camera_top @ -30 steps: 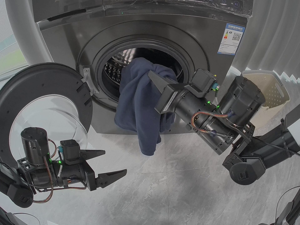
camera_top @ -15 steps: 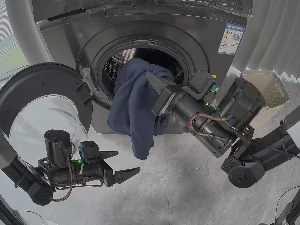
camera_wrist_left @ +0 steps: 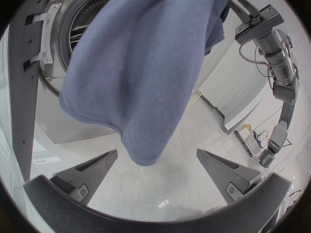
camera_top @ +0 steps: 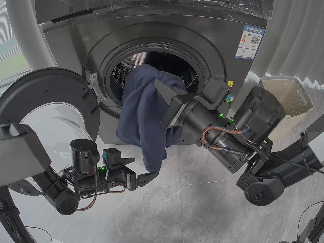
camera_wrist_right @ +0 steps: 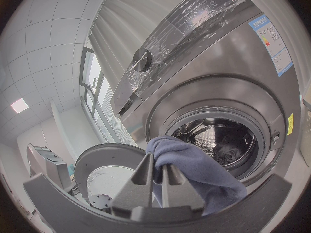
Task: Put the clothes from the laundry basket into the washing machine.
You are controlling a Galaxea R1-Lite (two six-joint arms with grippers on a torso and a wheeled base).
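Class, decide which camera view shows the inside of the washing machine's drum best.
The right wrist view: it looks into the drum, showing its metal wall and a dark garment inside. In the head view the blue garment covers much of it; the left wrist view catches a sliver of ribbed wall.

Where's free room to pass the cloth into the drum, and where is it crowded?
Free: the mouth's left strip between cloth and hinge, and its upper right above the right tool; the floor between the tools. Crowded: the mouth's middle and lower rim, where the cloth hangs from the right tool, with the left tool under its hem.
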